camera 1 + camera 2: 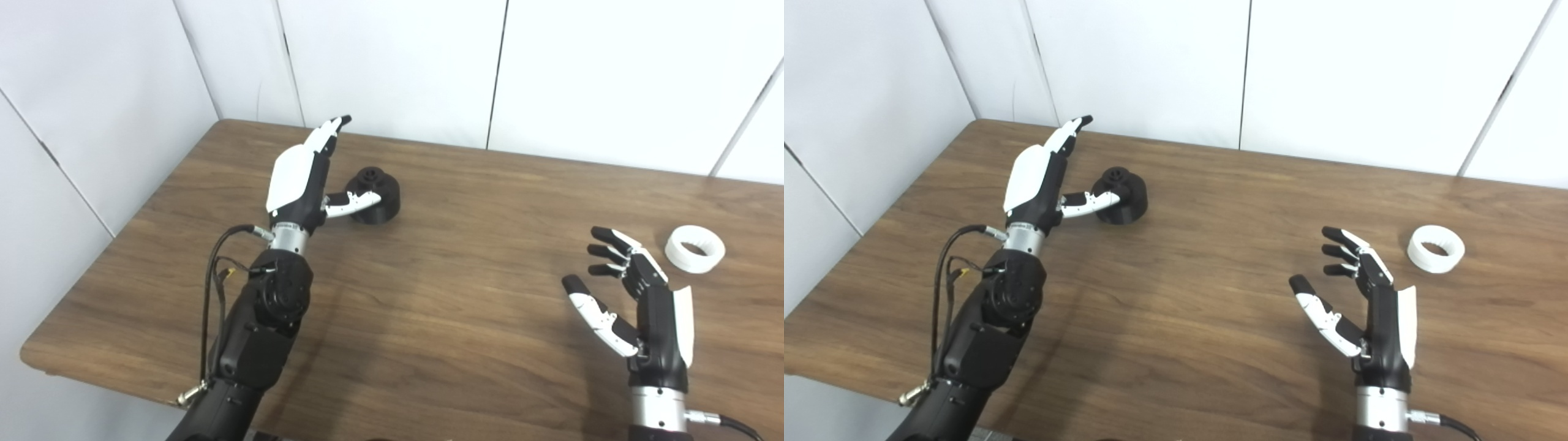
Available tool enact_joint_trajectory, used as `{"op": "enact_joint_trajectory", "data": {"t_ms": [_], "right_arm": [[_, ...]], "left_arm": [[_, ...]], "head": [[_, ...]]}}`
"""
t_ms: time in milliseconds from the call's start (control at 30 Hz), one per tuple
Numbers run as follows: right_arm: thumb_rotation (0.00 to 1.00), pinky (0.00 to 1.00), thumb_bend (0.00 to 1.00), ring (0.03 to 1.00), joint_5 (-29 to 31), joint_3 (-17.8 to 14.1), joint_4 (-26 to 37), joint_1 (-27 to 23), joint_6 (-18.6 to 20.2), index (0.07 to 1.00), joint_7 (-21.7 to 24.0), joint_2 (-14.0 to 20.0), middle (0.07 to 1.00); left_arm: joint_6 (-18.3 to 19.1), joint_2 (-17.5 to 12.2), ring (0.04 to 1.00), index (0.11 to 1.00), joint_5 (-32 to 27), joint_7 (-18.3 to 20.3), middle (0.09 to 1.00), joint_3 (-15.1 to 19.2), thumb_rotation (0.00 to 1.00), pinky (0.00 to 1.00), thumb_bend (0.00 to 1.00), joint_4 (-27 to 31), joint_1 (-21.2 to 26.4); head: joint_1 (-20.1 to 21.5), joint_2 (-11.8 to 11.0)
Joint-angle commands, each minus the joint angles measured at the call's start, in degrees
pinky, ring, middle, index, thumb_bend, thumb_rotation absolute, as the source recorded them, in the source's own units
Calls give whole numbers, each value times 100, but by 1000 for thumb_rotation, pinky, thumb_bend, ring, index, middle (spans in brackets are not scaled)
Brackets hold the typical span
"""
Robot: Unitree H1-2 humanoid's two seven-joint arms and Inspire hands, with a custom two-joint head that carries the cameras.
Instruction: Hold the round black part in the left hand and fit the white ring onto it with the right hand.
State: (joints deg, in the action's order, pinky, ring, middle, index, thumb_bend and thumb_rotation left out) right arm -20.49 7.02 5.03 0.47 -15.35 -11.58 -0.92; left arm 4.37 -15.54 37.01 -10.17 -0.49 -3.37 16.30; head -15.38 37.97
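Presently listed, one round black part: squat cylinder, standing upright on the wooden table in the upper left of centre of the frame, its axis vertical, a narrower raised hub on top facing upward with a small bore at its middle. No long axis to speak of; it is wider than tall.

One white ring: lying flat on the table at the right edge of the frame, its opening facing upward, axis vertical. It is well apart from the black part, with bare tabletop between them.

Left hand: raised just left of the black part, fingers straight and together, pointing toward the upper right of the frame, thumb stretched sideways across the front of the part. Whether the thumb touches the part cannot be told. Only the thumb is spread wide, and the hand grips nothing. Cables loop beside the forearm.

Right hand: lower right of the frame, palm turned leftward, fingers curled loosely and apart from the thumb, holding nothing. It sits near the white ring, below and left of it, not touching.

Surface: brown wood-grain tabletop with a rounded near-left corner, filling most of the frame.

Room: white wall panels with dark vertical seams close behind the table and along the left side.
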Motion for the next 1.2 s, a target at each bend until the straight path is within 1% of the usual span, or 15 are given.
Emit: {"op": "enact_joint_trajectory", "data": {"t_ms": [0,133,233,367,500,633,667,767,933,1167], "right_arm": [[409,589,647,716,-5,-96,-345,282,1,740,8,118,779],[427,589,655,715,17,-100,-309,292,42,737,28,112,779],[427,589,647,714,2,-91,-292,294,31,741,31,132,779],[426,587,644,713,6,-101,-282,304,42,737,34,139,780],[411,585,639,709,4,-115,-249,320,63,732,38,137,778],[405,590,640,712,51,-123,-225,334,78,735,70,148,781],[408,592,640,713,63,-124,-225,336,69,735,76,154,782],[394,592,633,712,77,-129,-206,349,67,735,89,162,781],[406,600,631,712,30,-127,-160,369,112,740,92,172,781],[407,601,633,715,21,-143,-97,400,164,742,99,173,782]], "left_arm": [[-42,-160,960,919,20,-54,962,1,392,791,848,13,341],[55,-216,981,928,64,27,982,-67,424,831,867,-143,432],[179,-302,995,932,231,74,998,-186,495,891,901,-259,490],[471,-362,1000,936,320,204,1000,-294,499,959,967,-379,558],[585,-430,1000,940,336,238,1000,-385,499,968,998,-521,611],[691,-504,1000,951,440,266,1000,-494,554,970,1000,-621,647],[712,-513,1000,953,440,276,1000,-504,560,983,1000,-636,650],[771,-547,1000,961,463,297,1000,-535,560,999,1000,-689,656],[929,-592,1000,967,504,343,1000,-585,559,1000,1000,-778,673],[1050,-609,1000,960,514,396,1000,-690,557,1000,1000,-923,702]], "head": [[-4,8],[2,16],[5,31],[14,49],[3,68],[-12,72],[-12,80],[-18,83],[-9,99],[-4,131]]}}
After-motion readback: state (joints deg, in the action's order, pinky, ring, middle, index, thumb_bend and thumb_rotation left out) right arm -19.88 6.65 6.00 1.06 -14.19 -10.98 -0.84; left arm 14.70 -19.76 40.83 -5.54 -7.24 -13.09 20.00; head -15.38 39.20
